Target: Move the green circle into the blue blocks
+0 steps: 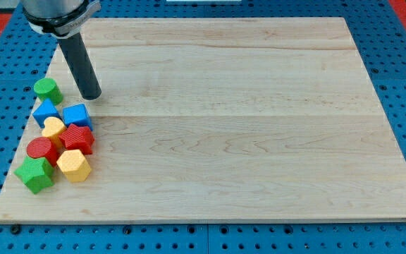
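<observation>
Blocks: two green (47, 89), two blue (77, 115), two yellow (73, 165), two red (42, 149); board (245, 120) pale wood; my tip (91, 96) seemingly black.

Non-task items cluster at the view's lower left on the wooden board (245, 127). Small yellow block (53, 128) sits touching the red block (78, 137) to its right. Red cylinder (42, 149) lies below the small yellow one. Yellow hexagonal block (73, 165) rests under the red block. Green block (34, 173) sits lowest, by the board's left edge. Blue pegboard (400, 77) surrounds the board.
</observation>
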Robot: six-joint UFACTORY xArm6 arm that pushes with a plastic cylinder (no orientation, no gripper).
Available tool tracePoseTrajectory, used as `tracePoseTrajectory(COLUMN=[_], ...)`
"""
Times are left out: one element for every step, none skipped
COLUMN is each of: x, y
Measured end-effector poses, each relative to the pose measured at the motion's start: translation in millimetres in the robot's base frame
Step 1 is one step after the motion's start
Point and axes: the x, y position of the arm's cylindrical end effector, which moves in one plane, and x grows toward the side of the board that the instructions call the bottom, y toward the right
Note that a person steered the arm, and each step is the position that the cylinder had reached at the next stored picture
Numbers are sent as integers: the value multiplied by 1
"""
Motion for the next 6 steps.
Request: tracePoseTrajectory(x=[18, 18, -15, -73, -51, -24], y=[1, 23, 24, -35, -112, -75])
